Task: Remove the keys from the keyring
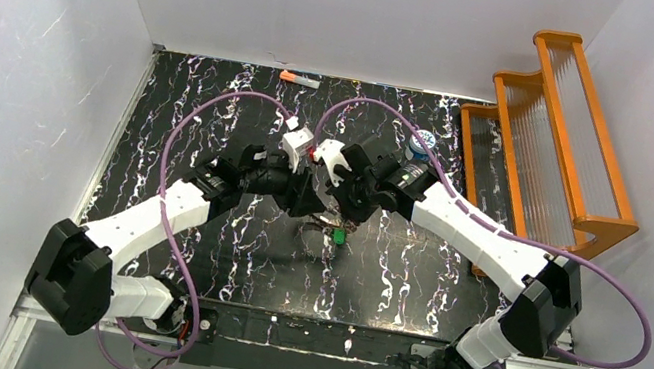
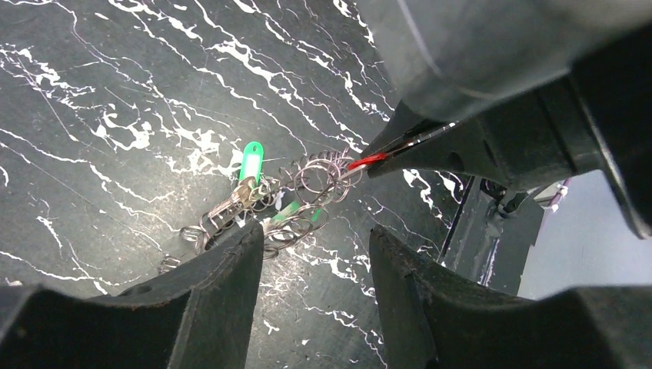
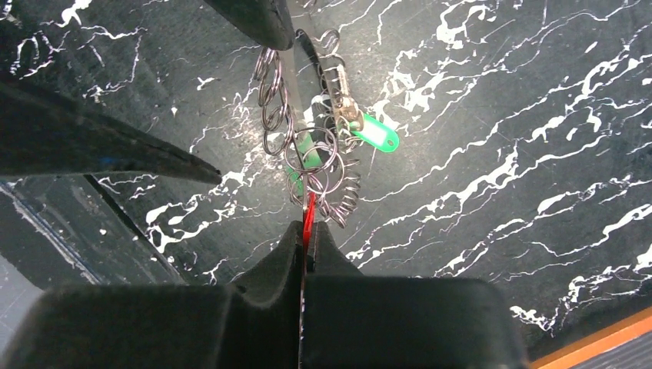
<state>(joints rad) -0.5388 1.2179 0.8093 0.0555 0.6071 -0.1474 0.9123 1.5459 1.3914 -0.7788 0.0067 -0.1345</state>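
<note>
The keyring (image 2: 311,178) shows as a loop of linked silvery wire rings hanging from my right gripper above the black marbled table (image 2: 115,69). It also shows in the right wrist view (image 3: 307,165) and small in the top view (image 1: 324,225). One green key (image 2: 251,154) hangs at its far side and another green key (image 2: 291,211) hangs under the rings. My right gripper (image 3: 307,231) is shut on the red key (image 3: 309,209), which is still linked to the rings. My left gripper (image 2: 317,231) is open, with one fingertip (image 2: 250,234) at the ring's edge and nothing between the jaws.
A blue-and-white canister (image 1: 420,144) stands just behind the right arm. An orange-and-grey stick (image 1: 299,79) lies at the table's back edge. An orange rack (image 1: 555,133) fills the right side. The two grippers (image 1: 328,203) meet near the table's middle.
</note>
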